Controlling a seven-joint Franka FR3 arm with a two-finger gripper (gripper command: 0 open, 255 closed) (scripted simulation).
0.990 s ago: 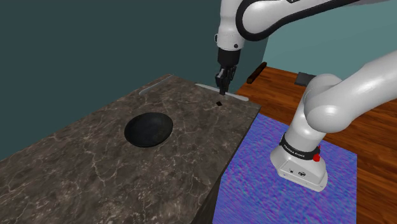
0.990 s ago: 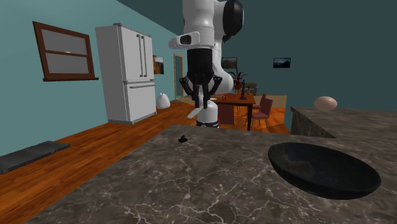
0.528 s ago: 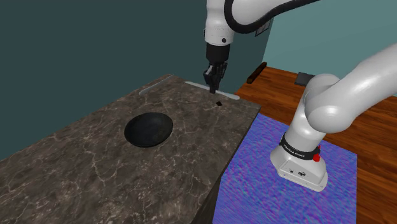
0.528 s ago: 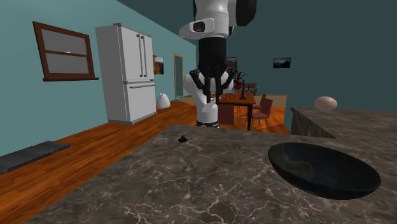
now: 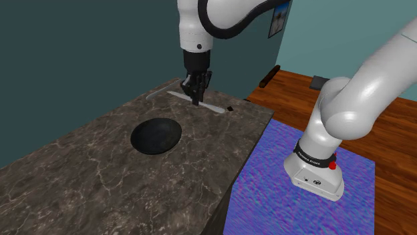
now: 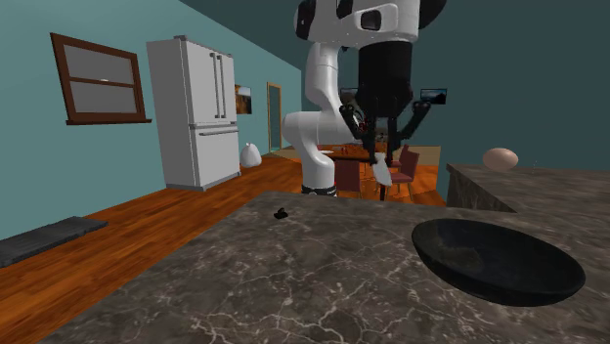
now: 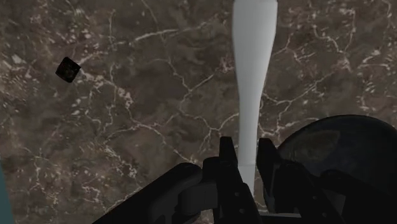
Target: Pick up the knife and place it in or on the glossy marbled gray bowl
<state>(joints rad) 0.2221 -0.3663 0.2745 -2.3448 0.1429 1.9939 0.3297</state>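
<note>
A pale white knife [image 5: 212,107] hangs level above the dark marbled counter [image 5: 100,173], clasped near its middle by my black gripper [image 5: 196,92], which is shut on it. In the wrist view the knife [image 7: 251,76] runs out beyond the fingers [image 7: 226,153], and the dark glossy bowl [image 7: 343,146] lies close beside them. The bowl [image 5: 156,135] sits on the counter below and to the shoulder view's left of the gripper. In the second exterior view the gripper [image 6: 379,161] holds the knife [image 6: 382,176] behind and to the left of the bowl [image 6: 494,259].
A small black cube [image 5: 229,108] lies on the counter near its far corner [image 6: 281,212] [image 7: 67,69]. The counter edge drops to a purple rug [image 5: 294,193] by the stand. A white fridge [image 6: 196,112] and a pale egg-shaped thing [image 6: 501,158] stand far off.
The gripper has carried the knife to the shoulder view's left, closer to the bowl. The black cube stayed put.
</note>
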